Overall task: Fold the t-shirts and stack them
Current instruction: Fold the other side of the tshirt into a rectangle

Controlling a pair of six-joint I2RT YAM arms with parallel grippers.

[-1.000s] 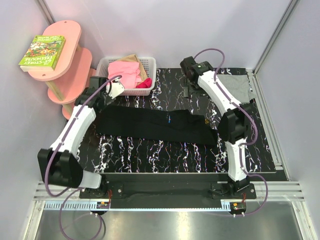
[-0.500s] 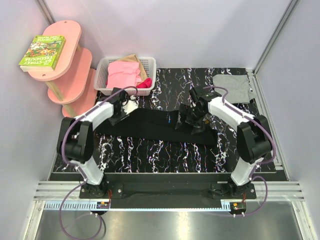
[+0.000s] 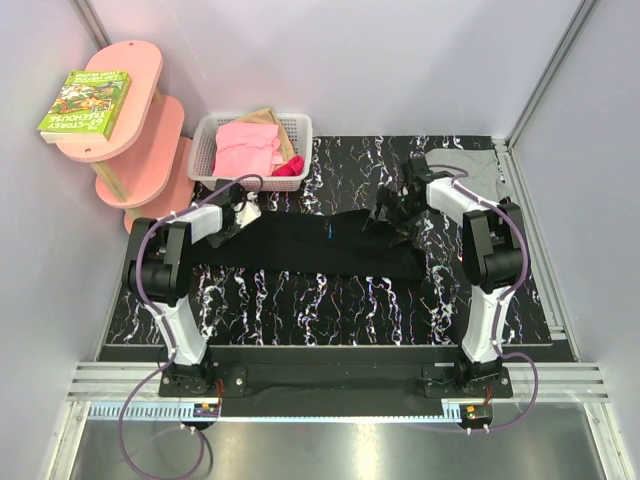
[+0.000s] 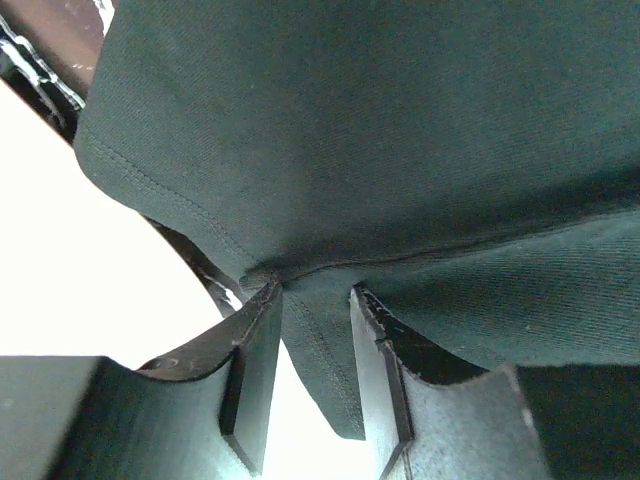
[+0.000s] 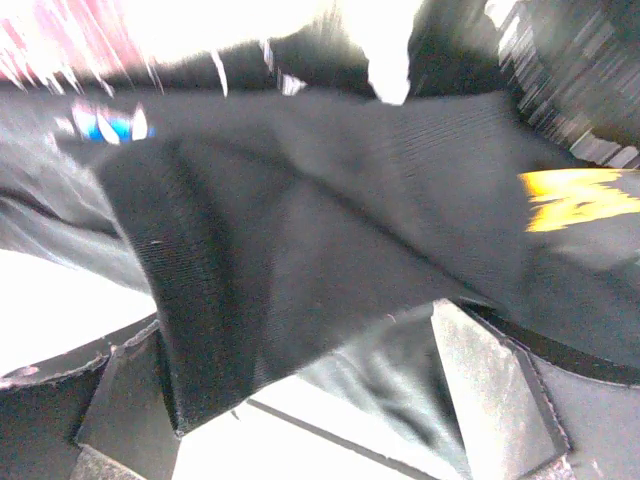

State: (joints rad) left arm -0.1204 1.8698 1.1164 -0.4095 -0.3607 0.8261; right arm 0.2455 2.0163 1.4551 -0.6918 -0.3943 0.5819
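Observation:
The black t-shirt (image 3: pixel 310 248) lies as a long strip across the marbled table, with a small blue-and-white print (image 5: pixel 105 126) showing. My left gripper (image 3: pixel 238 213) is at its left back corner. In the left wrist view the hem (image 4: pixel 330 370) runs between the left gripper's (image 4: pixel 315 292) narrowed jaws, with light still showing beside the cloth. My right gripper (image 3: pixel 392 217) is at the bunched right end. Its jaws (image 5: pixel 300 390) stand wide, with a black fold hanging between them. The grey t-shirt (image 3: pixel 470 172) lies folded at the back right corner.
A white basket (image 3: pixel 300 128) of pink clothes stands at the back left. Beside it is a pink shelf (image 3: pixel 135 75) with a book (image 3: pixel 85 102) on top. Enclosure walls and posts ring the table.
Both arms have swung in from the back and come down onto the black t-shirt's ends. The left jaws have narrowed around the hem. The right end of the shirt has bunched up.

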